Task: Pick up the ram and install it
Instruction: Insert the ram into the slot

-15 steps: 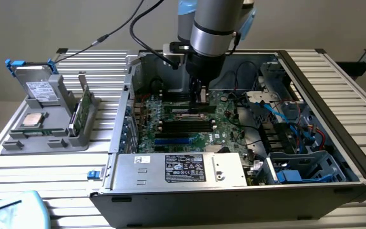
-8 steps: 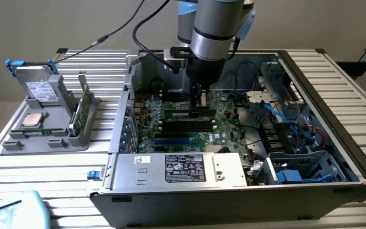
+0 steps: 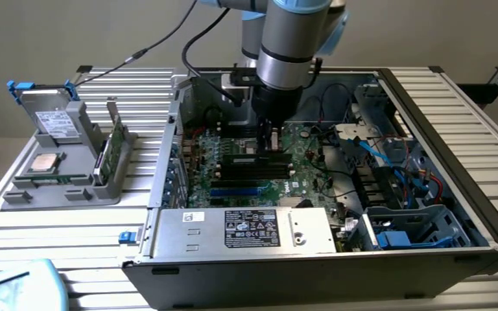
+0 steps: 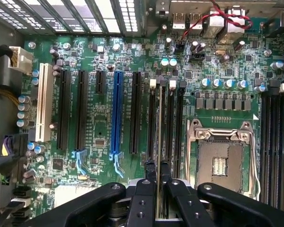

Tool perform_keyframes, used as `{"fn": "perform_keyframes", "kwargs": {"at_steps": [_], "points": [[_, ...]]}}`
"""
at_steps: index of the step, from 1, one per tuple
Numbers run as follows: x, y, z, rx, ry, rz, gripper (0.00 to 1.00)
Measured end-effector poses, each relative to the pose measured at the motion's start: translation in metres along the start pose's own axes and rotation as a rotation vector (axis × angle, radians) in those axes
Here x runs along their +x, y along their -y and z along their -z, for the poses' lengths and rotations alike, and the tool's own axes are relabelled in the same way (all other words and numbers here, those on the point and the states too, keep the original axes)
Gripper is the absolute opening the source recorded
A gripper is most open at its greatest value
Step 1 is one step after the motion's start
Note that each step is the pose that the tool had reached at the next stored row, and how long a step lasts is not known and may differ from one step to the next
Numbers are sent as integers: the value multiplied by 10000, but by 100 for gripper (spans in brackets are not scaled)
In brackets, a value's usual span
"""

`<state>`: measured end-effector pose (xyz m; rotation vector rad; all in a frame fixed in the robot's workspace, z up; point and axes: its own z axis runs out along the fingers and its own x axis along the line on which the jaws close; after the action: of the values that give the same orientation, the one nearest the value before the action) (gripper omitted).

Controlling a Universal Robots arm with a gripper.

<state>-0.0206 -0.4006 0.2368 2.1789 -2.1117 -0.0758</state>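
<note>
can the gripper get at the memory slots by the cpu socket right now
Likely yes: the gripper, shut on the ram, sits right over the memory slots beside the cpu socket, and no cable or card crosses between.

Green motherboard (image 4: 99, 123) with black slots (image 4: 64, 109), one blue slot (image 4: 117, 113), one white slot (image 4: 42, 101); black claw (image 4: 157, 166); olive-edged memory stick (image 4: 159, 123); silver ribbed tabletop (image 3: 59, 233); grey tray (image 3: 50, 197) at the exterior view's left.

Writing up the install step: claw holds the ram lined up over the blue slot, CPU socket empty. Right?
Not the blue slot. The wrist view shows the claw shut on the ram, which is edge-on and lined up along the black slots right beside the CPU socket. The blue slot is several slots away. The socket is empty, as you say.
</note>
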Motion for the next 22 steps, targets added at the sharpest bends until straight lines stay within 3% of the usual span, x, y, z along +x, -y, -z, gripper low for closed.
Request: {"fn": "perform_keyframes", "kwargs": {"at_steps": [5,10,11,13,17,22], "points": [[-6,-43,-65,-4,-128,-8,14],[-19,-39,-144,-7,-217,7,14],[-38,-37,-152,-9,-270,1,14],[-64,-32,-154,-14,-436,-18,14],[-76,-30,-157,-21,-641,-39,14],[-85,-29,-155,-23,-668,-42,14]]}}
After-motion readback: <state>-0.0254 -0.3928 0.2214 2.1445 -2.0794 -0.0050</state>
